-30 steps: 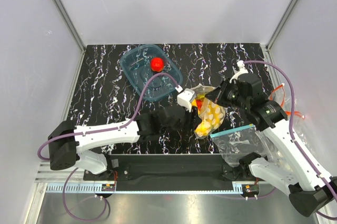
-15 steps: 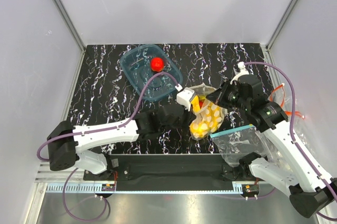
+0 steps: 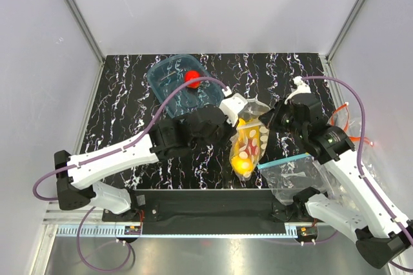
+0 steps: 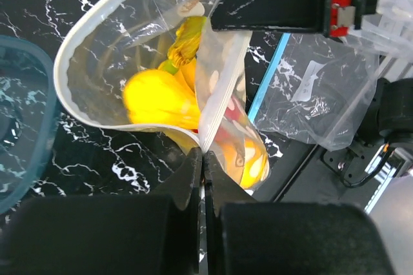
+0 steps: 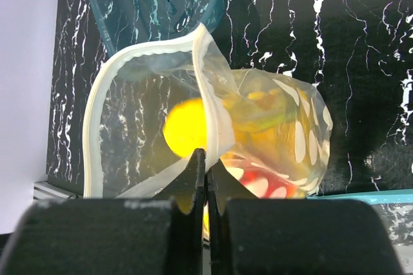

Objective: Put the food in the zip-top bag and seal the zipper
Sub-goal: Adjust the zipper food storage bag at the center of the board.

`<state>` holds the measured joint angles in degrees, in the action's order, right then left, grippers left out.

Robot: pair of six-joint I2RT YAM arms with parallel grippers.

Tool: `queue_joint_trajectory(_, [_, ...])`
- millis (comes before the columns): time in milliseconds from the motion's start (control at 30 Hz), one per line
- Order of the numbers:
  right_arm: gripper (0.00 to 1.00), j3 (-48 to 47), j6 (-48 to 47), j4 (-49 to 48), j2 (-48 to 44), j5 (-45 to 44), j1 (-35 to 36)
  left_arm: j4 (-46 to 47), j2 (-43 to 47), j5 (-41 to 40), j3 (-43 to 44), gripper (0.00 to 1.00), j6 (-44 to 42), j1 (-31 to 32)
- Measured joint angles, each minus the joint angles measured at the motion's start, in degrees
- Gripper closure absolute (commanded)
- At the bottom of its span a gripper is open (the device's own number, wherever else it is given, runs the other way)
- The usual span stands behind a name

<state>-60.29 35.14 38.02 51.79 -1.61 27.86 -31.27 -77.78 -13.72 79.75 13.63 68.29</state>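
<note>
Clear polka-dot plastic bag [image 3: 250, 141] by desk's front edge; left gripper [image 4: 202, 157], right gripper [image 5: 205, 159] pinch its rim, seen in wrist views; yellow fruit [image 4: 158, 99] inside blurred.

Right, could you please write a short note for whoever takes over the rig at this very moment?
Left tool: shut on the zipper strip of the polka-dot bag.
Right tool: shut on the same strip. The bag hangs between them, mouth open.
Done: yellow fruit and something red are inside the bag.
Left: one red piece lies in the blue container at the rear. Bag it, then seal the zipper.
</note>
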Motion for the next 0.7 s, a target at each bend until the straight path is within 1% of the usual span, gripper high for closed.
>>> queue_joint_trajectory(200, [0.95,-1.92,-1.62,1.36,1.18,-1.16,0.81,-4.09,-0.5,-1.16,2.56,1.0,-4.68,2.38])
queue_joint_trajectory(233, [0.92,-2.1,-1.88,1.49,1.44,-1.27,0.9,-4.31,-0.59,-1.33,2.89,1.0,-5.77,2.6])
queue_joint_trajectory(300, [0.73,-2.51,-2.58,1.79,2.01,-2.25,0.92,-4.83,-0.72,-1.64,3.17,1.0,-7.41,3.13])
queue_joint_trajectory(367, [0.68,-3.08,-3.91,2.19,2.78,-5.25,0.57,-6.64,-0.7,-1.99,3.19,1.0,-8.83,3.65])
queue_joint_trajectory(400, [0.62,-3.15,-4.7,2.32,3.08,-6.45,0.28,-7.56,-0.72,-2.21,3.15,1.0,-9.55,4.09])
queue_joint_trajectory(567, [0.5,-3.63,-8.02,2.91,3.78,-11.06,0.09,-9.51,-0.7,-3.5,2.47,1.0,-13.0,6.84])
queue_joint_trajectory(700, [0.43,-6.29,-10.16,4.15,6.05,-11.5,-0.09,-9.31,-0.7,-3.76,0.48,1.0,-14.64,8.04])
